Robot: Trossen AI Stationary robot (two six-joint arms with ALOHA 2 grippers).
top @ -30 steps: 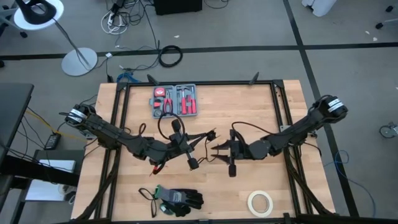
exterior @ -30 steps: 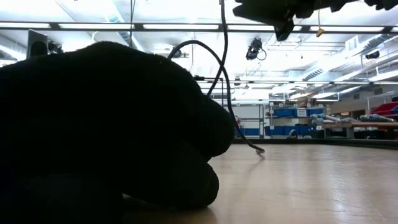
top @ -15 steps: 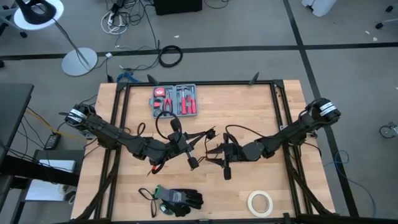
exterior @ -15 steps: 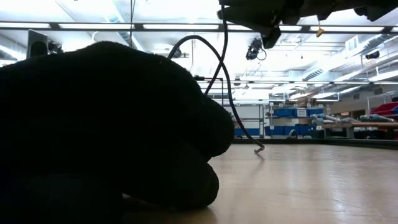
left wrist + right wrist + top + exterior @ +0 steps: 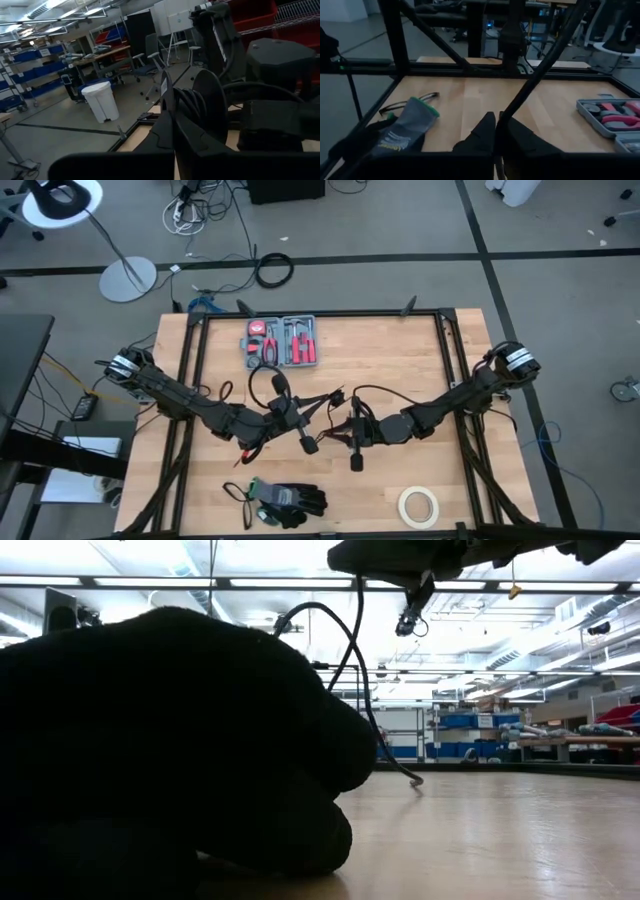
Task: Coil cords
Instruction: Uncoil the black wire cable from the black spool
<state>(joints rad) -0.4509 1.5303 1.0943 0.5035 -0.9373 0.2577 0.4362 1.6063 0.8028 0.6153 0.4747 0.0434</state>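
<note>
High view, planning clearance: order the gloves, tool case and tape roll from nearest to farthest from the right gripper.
From the right gripper, mid-table:
1. Gloves, front edge, toward the left arm's side.
2. Tool case, rear of table; close to the gloves' distance.
3. Tape roll, front right; also close, so ranking is loose.

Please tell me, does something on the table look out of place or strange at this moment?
Nothing looks spilled or damaged. The cord is only partly coiled: many turns are wound on a spool at the left gripper's fingertips, and the rest hangs loose above mid-table between the left gripper and the right gripper, both shut on it. The gloves lie crumpled at the near edge.

Gloves (image 5: pixel 170 750) block low view's left half — cord (image 5: pixel 352 670) partly hidden behind them.
</note>
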